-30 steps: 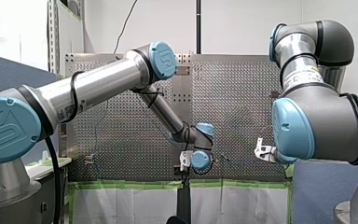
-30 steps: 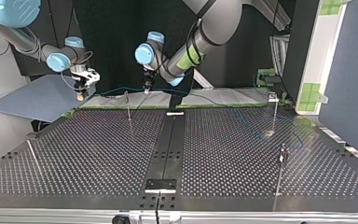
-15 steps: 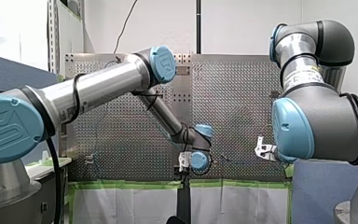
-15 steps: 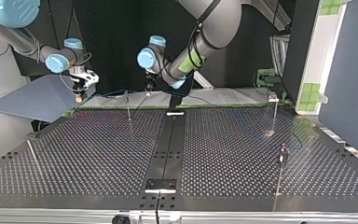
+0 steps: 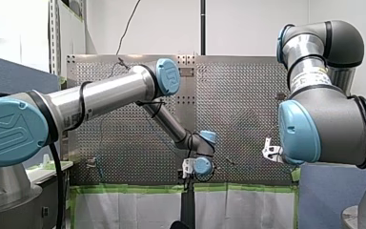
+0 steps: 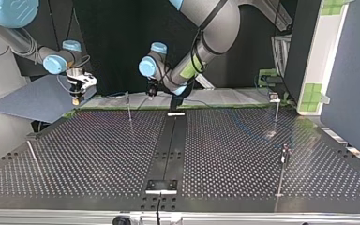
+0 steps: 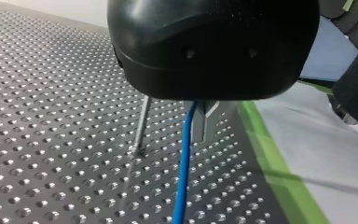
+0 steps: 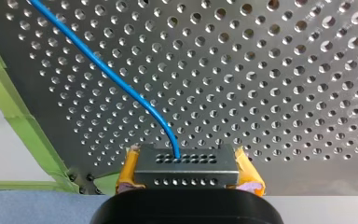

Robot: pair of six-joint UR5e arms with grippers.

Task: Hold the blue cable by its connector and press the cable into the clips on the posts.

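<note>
- Blue cable (image 8: 121, 86) leaves the connector (image 8: 186, 165), which my right gripper (image 8: 186, 171) clamps between yellow pads (image 8: 129, 169), probably to anchor that end.
- The cable passes under my left gripper (image 7: 204, 122), seemingly steered toward a post (image 7: 141, 123); I cannot tell whether that gripper grips it.
- Its long axis lies left to right at the top view's far side, with the connector end at the left.

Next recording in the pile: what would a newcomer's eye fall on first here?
The blue cable stands out: in the right wrist view it arcs over the perforated table into a grey connector clamped between the yellow pads of my right pincer. In the left wrist view the cable drops from under my left pincer, beside a thin post.
</note>
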